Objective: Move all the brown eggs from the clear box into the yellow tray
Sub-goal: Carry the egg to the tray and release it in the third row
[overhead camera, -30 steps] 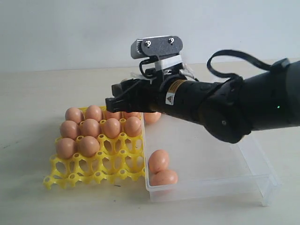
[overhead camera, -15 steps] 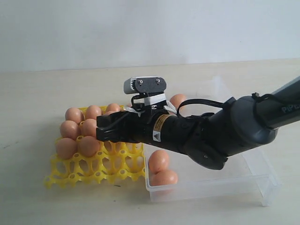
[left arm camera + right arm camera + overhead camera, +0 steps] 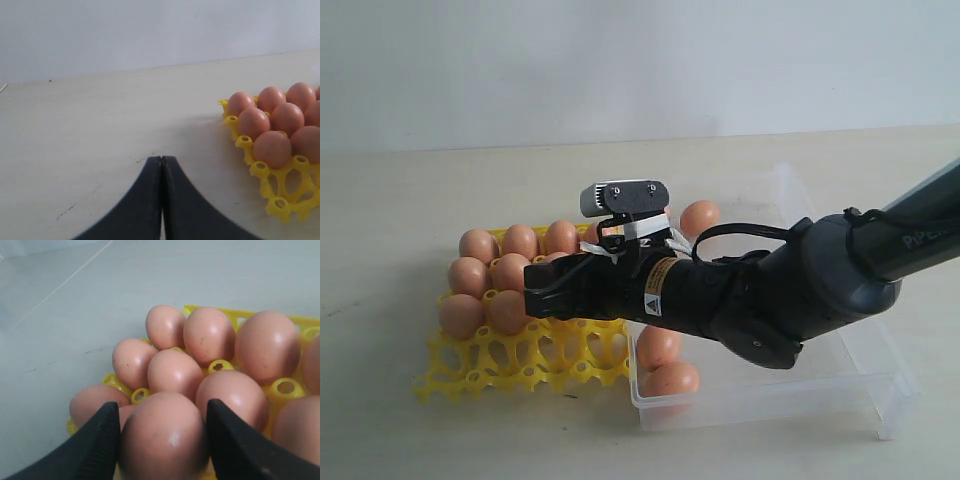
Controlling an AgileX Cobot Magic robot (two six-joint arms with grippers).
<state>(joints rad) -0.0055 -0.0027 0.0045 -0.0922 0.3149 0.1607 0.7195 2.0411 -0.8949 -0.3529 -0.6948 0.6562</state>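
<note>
My right gripper (image 3: 162, 404) is shut on a brown egg (image 3: 162, 437), which it holds low over the yellow tray (image 3: 520, 375). In the exterior view this gripper (image 3: 535, 295) reaches across the tray's middle rows and hides the held egg. Several brown eggs (image 3: 510, 270) fill the tray's far rows; its near cups stand open. The clear box (image 3: 860, 385) holds two eggs at its near left corner (image 3: 658, 347) and one by its far wall (image 3: 700, 216). My left gripper (image 3: 161, 159) is shut on nothing above the bare table, beside the tray's corner (image 3: 280, 205).
The right arm's thick black forearm (image 3: 770, 295) lies across the clear box's left part and the tray's right edge. A pale wall rises behind the table. Bare tabletop (image 3: 390, 200) lies left of the tray.
The right arm has come down and to the left, from above the box's far left corner to low over the tray's middle. The eggs in the box have not moved.
</note>
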